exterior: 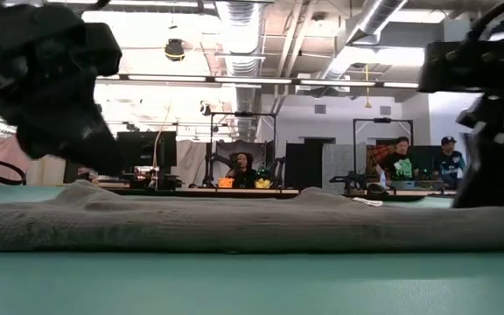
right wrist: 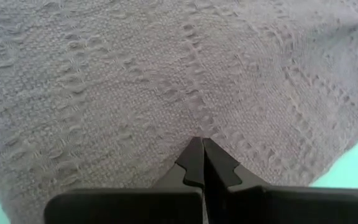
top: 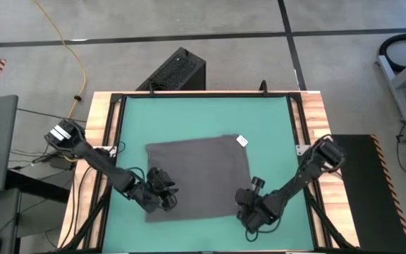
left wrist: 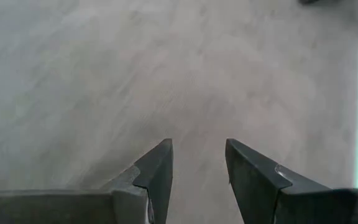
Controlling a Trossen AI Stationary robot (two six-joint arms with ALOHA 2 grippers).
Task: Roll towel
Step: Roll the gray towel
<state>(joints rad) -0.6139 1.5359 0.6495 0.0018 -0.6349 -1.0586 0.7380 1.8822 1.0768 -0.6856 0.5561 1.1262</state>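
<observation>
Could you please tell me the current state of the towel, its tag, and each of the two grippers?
towel: spread flat on the green mat, not yet rolled.
white tag: showing at the towel's far right corner.
left gripper: fingers apart, over the towel's near left corner.
right gripper: fingers shut, at the towel's near right edge.

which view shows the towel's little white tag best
The high view: the white tag lies in plain sight at the far right corner of the flat towel. The low view shows a pale scrap at the towel's far edge, probably the tag. Neither wrist view shows it.
</observation>
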